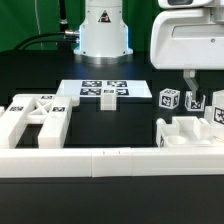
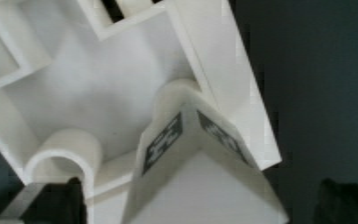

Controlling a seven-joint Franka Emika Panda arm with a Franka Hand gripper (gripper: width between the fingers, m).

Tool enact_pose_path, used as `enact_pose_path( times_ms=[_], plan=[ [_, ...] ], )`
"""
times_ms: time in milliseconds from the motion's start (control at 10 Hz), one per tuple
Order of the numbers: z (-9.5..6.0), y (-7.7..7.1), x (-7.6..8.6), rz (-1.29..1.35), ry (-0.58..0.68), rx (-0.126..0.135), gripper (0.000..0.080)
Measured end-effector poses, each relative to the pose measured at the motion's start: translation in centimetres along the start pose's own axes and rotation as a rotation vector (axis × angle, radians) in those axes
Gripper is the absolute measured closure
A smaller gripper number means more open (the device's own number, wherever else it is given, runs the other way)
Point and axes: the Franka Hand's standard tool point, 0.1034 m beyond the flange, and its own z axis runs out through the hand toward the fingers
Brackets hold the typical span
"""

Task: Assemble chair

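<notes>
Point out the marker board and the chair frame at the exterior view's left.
marker board (image 1: 103, 91): exterior view, middle of its tagged top face.
chair frame (image 1: 20, 123): exterior view, on a broad white bar.

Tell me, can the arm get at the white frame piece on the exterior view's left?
Probably yes: the white frame piece lies uncovered, nothing over it, and the gripper, above the parts on the exterior view's right, looks open.

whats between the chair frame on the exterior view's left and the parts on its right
The marker board and a small white block separate frame and parts, in the exterior view.
</notes>
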Motion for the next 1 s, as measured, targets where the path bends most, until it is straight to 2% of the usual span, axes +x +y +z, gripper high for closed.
enact_pose_path(
  times_ms=[700,800,900,1000],
  plan=[
    [-0.03,0.36,0.40,-0.510,0.006,-0.009,0.0151],
    [-0.03,0.34,0.39,-0.506,0.006,-0.008,0.0275],
    [-0.03,0.35,0.39,-0.506,0.006,-0.008,0.0275],
    [-0.03,0.34,0.38,-0.491,0.006,-0.007,0.0425]
  ],
)
